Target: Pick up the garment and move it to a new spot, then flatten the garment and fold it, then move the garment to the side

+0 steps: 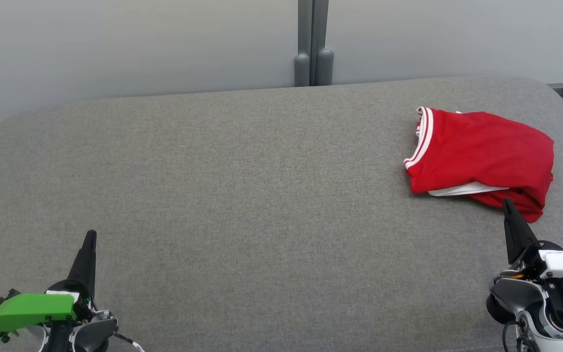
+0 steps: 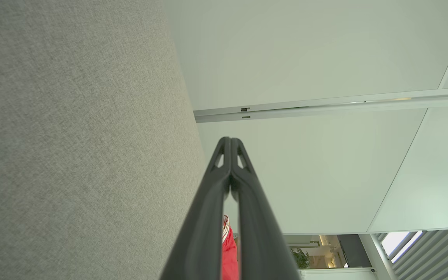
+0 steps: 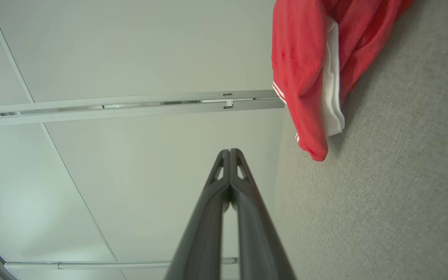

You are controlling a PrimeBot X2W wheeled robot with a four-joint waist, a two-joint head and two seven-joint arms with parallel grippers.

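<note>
Garment [image 1: 482, 156] is lying loose, with neither hand gripping it. Right hand [image 1: 508, 203] is holding its two dark fingers pressed together, tips touching, nothing between them. It is pointing up the head view from the lower right corner. In that view its tip is overlapping the garment's near edge. The right wrist view, though, is showing bare grey fabric between fingers and cloth, so the two are sitting near each other, not touching. Left hand [image 1: 92, 234] is likewise holding its fingers together and empty at the lower left, well apart from the garment. A green housing [image 1: 30, 310] is sitting on its wrist. The garment is red with white striped trim, with a white layer peeking out at its near edge. It is lying as a compact folded bundle at the far right of the grey surface [image 1: 242, 195], close to the right rim. Behind the surface a pale wall [image 1: 115, 44] is standing, with a grey post [image 1: 313, 44] dividing it.
</note>
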